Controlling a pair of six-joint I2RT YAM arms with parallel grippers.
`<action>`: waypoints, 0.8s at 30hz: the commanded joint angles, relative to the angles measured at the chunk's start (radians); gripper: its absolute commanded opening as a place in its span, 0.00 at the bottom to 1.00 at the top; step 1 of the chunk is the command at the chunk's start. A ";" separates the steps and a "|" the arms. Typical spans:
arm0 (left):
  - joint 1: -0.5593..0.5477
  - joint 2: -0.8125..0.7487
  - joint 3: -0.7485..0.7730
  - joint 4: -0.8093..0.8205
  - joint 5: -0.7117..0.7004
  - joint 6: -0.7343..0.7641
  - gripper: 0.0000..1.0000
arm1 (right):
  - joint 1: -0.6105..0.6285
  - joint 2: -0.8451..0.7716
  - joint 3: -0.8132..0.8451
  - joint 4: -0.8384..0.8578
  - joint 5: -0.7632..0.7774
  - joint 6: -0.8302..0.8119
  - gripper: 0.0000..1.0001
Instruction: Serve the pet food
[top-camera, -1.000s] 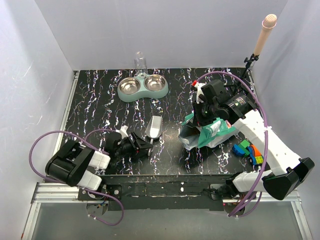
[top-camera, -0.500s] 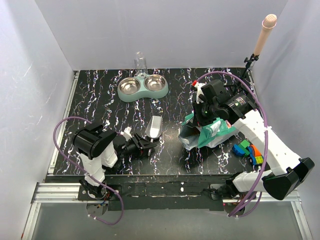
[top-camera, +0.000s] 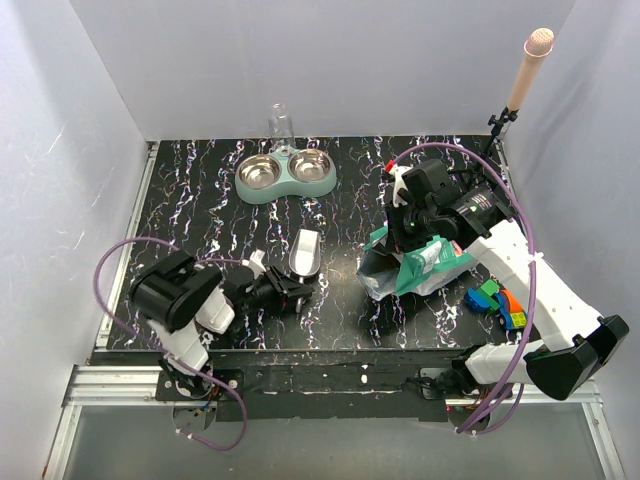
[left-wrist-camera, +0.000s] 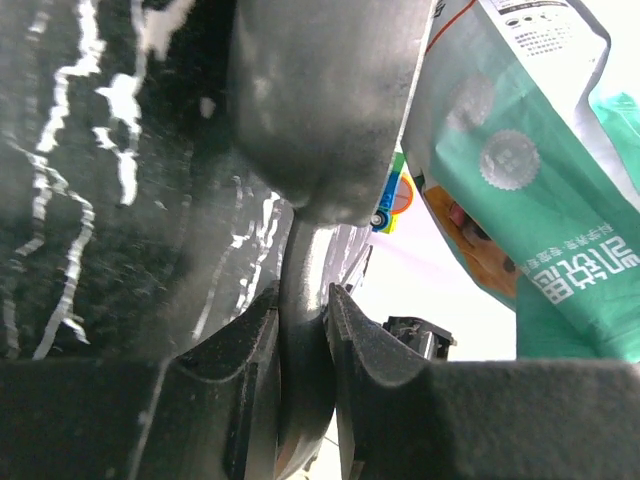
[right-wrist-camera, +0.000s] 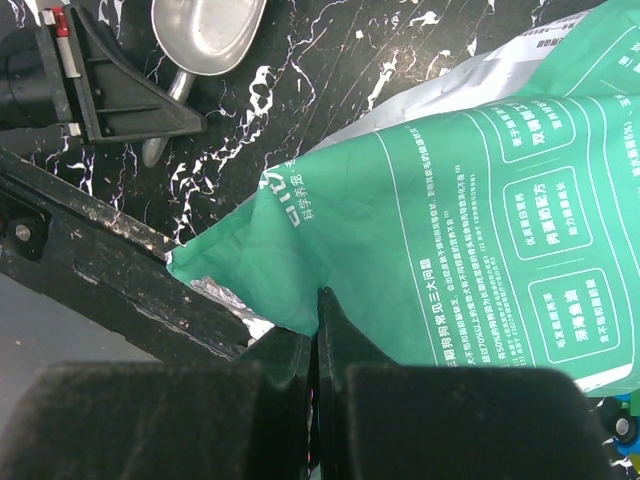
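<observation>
Jaws of the left gripper (left-wrist-camera: 300, 300) clench the thin handle of a grey metal scoop (left-wrist-camera: 320, 90), low on the black marbled table (top-camera: 190, 200), near left. Jaws of the right gripper (right-wrist-camera: 318, 300) are pinched shut on an edge of the teal-and-white pet food bag (right-wrist-camera: 480, 230), which lies crumpled just right of the scoop. The bag's contents are hidden. A mint-green double steel bowl (top-camera: 247, 190) sits at the far side, with a clear bottle (top-camera: 281, 125) behind it. At near right lie small coloured blocks (top-camera: 495, 303), partly covered by the right arm.
</observation>
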 joint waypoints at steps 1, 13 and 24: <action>0.003 -0.317 0.107 -0.485 0.055 0.142 0.00 | -0.004 -0.016 0.072 0.034 0.039 0.018 0.01; -0.040 -0.679 0.789 -2.039 0.180 0.553 0.00 | -0.002 0.046 0.136 0.096 0.212 0.048 0.01; -0.060 -0.649 1.187 -2.367 0.281 0.503 0.00 | 0.025 0.064 0.143 0.197 0.300 0.091 0.01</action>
